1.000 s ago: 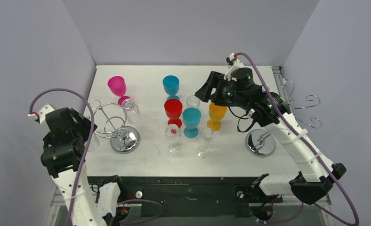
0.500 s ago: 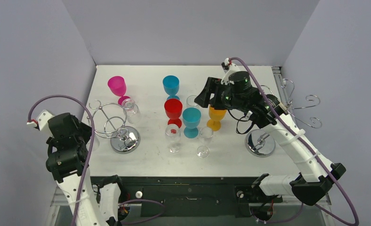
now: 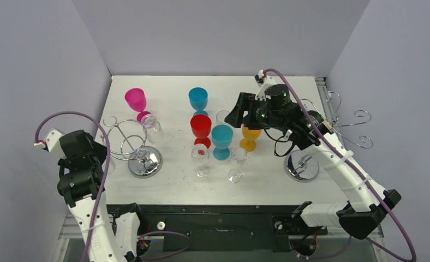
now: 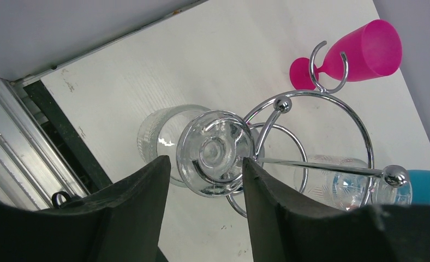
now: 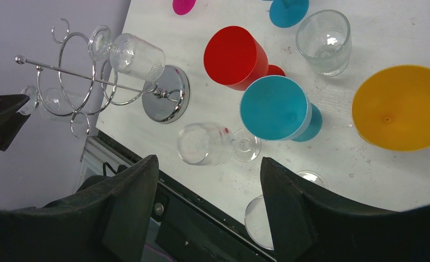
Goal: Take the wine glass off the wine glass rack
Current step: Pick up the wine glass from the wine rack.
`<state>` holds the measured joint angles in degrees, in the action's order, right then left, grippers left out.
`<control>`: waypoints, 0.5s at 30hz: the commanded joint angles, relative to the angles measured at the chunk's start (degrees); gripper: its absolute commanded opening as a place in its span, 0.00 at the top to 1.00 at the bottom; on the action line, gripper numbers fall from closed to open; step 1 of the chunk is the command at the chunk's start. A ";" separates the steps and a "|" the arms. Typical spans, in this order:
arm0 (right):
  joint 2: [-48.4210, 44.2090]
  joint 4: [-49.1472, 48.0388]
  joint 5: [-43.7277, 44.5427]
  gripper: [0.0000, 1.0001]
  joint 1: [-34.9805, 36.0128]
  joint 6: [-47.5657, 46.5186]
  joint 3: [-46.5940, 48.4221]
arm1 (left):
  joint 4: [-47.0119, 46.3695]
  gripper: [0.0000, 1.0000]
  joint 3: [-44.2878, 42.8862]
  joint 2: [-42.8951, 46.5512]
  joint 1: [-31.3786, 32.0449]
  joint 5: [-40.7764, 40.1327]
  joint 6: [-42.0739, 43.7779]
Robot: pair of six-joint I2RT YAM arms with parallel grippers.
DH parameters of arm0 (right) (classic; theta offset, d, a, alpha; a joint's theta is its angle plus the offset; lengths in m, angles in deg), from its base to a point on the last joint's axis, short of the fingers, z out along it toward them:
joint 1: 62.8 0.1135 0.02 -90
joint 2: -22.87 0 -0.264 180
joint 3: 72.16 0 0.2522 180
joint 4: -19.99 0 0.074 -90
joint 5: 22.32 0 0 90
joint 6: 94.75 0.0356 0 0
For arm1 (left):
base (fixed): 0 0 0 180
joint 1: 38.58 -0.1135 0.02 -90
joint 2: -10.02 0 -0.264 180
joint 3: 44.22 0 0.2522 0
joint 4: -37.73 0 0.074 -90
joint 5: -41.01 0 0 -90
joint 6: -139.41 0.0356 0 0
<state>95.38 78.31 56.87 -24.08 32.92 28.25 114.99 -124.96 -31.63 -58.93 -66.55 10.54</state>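
Left wrist view: wine glass foot, hung on the rack, sits between the left gripper fingers, grip unclear; right gripper spread wide, empty.

Wine glass hanging on rack, goblets right of it

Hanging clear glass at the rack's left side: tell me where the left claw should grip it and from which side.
Probably the round foot, pinched across its rim by the left claw coming from the outer left of the rack. The foot faces the claw square-on and sits framed between its jaws, while the bowl lies behind it.
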 commanded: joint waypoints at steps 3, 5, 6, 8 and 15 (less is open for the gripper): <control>-0.99 -2.52 -0.40 0.36 0.30 -1.26 -0.24 | -6.51 0.54 1.80 0.28 -0.58 -0.13 -1.26; -0.98 -2.54 -0.24 0.36 0.30 -1.34 -0.33 | -6.92 0.56 2.26 0.26 -0.99 0.16 -1.37; -1.02 -2.52 -0.08 0.36 0.30 -1.43 -0.34 | -7.09 0.57 2.44 0.36 -1.13 0.22 -1.36; -1.05 -2.42 0.12 0.36 0.30 -1.44 -0.45 | -7.42 0.59 2.66 0.64 -1.54 0.24 -1.24; -1.19 -2.36 0.46 0.36 0.30 -1.54 -0.60 | -7.38 0.72 2.99 1.39 -2.38 -0.70 0.15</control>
<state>95.38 78.25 56.74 -24.08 32.09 27.82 110.78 -122.10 -30.93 -60.71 -66.62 9.62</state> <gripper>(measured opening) 0.640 0.321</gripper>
